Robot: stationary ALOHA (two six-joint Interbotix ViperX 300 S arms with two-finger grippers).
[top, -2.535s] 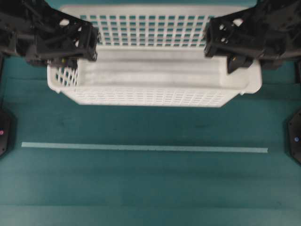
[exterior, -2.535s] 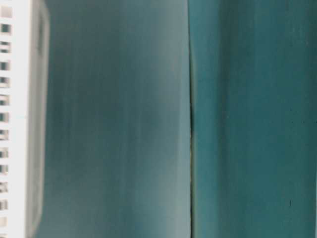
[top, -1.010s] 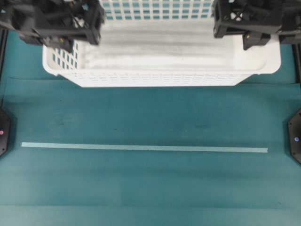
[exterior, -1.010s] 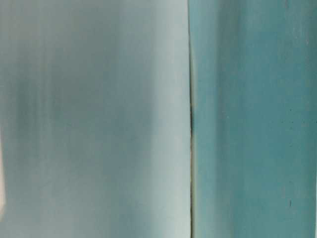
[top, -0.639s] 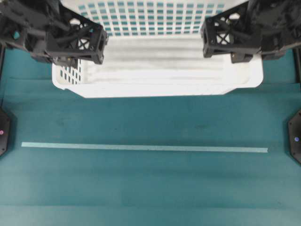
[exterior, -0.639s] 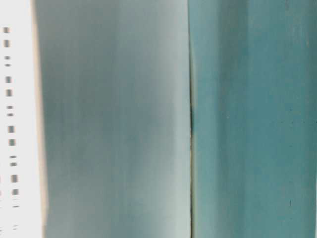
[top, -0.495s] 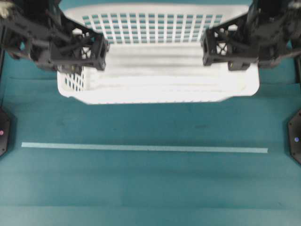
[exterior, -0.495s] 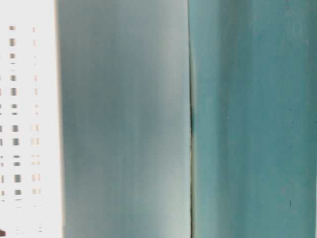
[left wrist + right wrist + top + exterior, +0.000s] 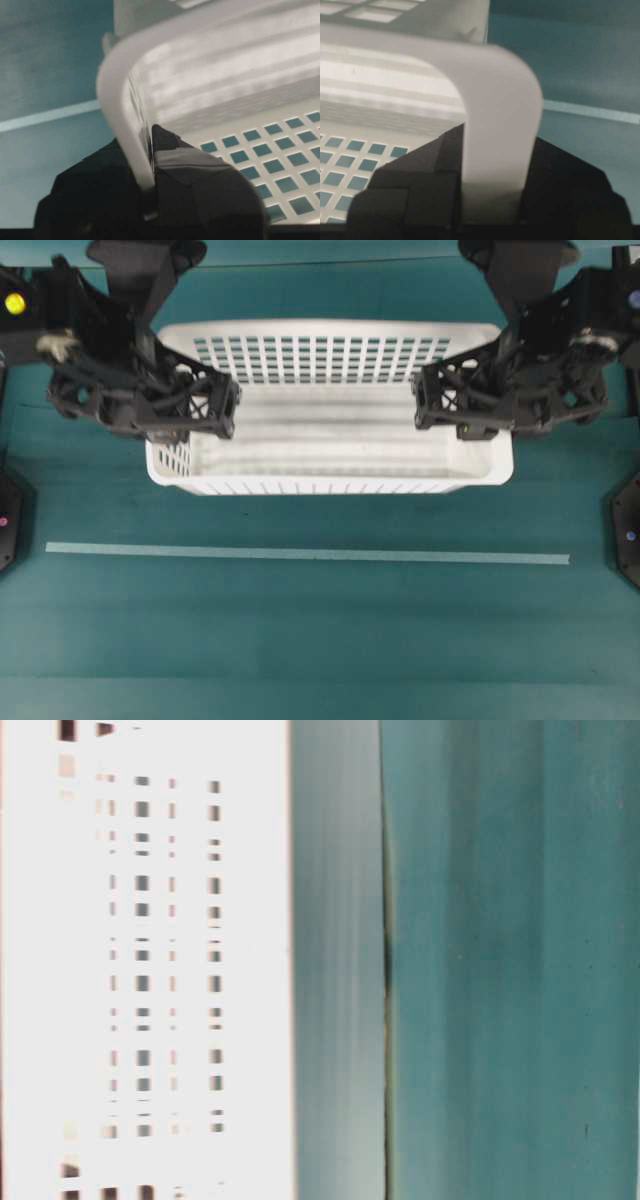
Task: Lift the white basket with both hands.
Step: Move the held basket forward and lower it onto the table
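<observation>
White basket (image 9: 330,455) sits toward the far edge of the bench (image 9: 320,640), centred between the side edges, open top up, long walls parallel to the far edge. Whether its floor touches the bench or hangs clear: cannot tell from above.

Left pincer (image 9: 225,410) clamped tight on the left short wall; wrist view shows the rim (image 9: 122,125) pinched between the jaws, one finger (image 9: 170,150) inside, the other outside. Right pincer (image 9: 425,405) clamped on the opposite short wall, jaws standing a little wider because they straddle the broad rolled rim (image 9: 500,125). Grips mirror each other at the two ends, likely so the load stays level and does not twist.

Surroundings: pale strip (image 9: 300,554) across the bench nearer the front edge, well apart from the basket. Black mounts at left edge (image 9: 8,520) and right edge (image 9: 628,535). Nothing stands in the way above or beside the basket. Basket interior holds nothing visible.
</observation>
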